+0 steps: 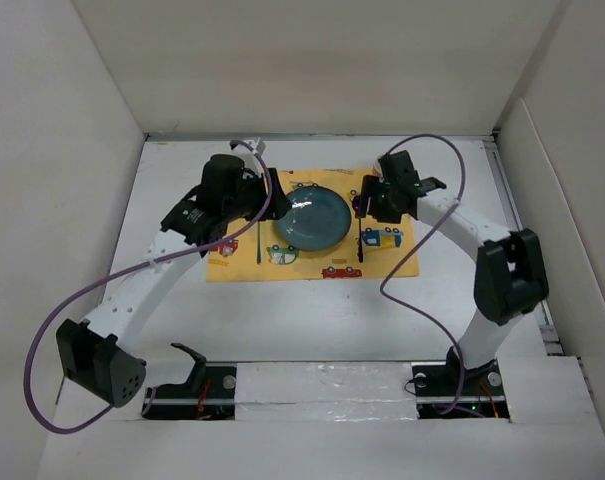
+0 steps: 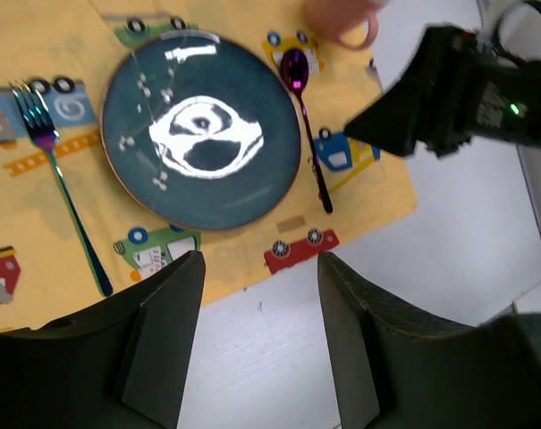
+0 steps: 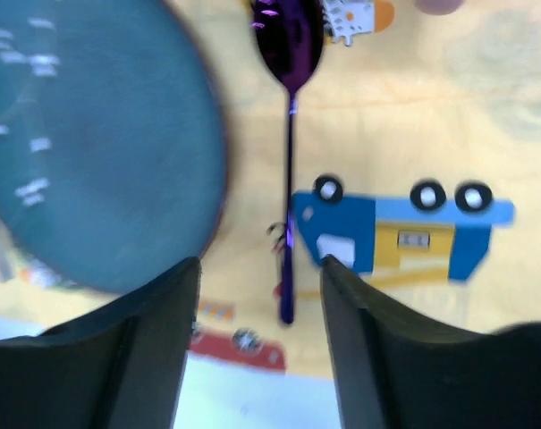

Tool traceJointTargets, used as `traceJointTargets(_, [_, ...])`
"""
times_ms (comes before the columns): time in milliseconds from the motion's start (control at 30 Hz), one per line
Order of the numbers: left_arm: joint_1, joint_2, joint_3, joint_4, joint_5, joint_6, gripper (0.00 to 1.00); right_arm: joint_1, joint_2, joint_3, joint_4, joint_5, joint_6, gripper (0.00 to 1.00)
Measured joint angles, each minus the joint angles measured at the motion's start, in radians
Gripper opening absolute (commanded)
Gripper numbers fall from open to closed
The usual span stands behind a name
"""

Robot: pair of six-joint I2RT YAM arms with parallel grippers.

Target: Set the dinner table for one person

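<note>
A dark teal plate (image 1: 312, 218) lies in the middle of a yellow cloth printed with vehicles (image 1: 392, 262) on the white dinner table (image 1: 312, 320). An iridescent fork (image 2: 63, 188) lies left of the plate (image 2: 201, 134) and a purple spoon (image 2: 308, 125) lies right of it. The spoon (image 3: 289, 161) and the plate (image 3: 91, 134) also show in the right wrist view. My left gripper (image 1: 272, 195) is open and empty above the cloth's left part. My right gripper (image 1: 367, 200) is open and empty above the spoon.
Off-white walls (image 1: 42, 150) close the table on three sides. A pinkish round thing (image 2: 346, 22) shows at the cloth's far edge, blurred. My right arm's black wrist (image 2: 449, 89) hangs over the cloth's right side. Purple cables (image 1: 422, 250) loop from both arms.
</note>
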Motion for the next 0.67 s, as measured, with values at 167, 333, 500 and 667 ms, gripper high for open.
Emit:
traceJointTargets(167, [0.000,-0.024,0.165,-0.023,-0.126,-0.005,0.59,0.023,-0.267,0.041,-0.098,0.021,0.027,0.99])
traceJointTargets(333, [-0.001,-0.100,0.331,-0.036,-0.322,-0.015,0.67,0.009,-0.533,0.140,-0.094,0.127,0.075,1.00])
traceJointTargets(500, [-0.001,-0.255,0.370,-0.021,-0.570,-0.018,0.75,-0.079,-0.861,0.095,0.028,0.245,0.129,1.00])
traceJointTargets(667, [0.000,-0.419,0.302,0.028,-0.720,-0.019,0.75,-0.133,-1.009,0.057,0.109,0.289,0.161,1.00])
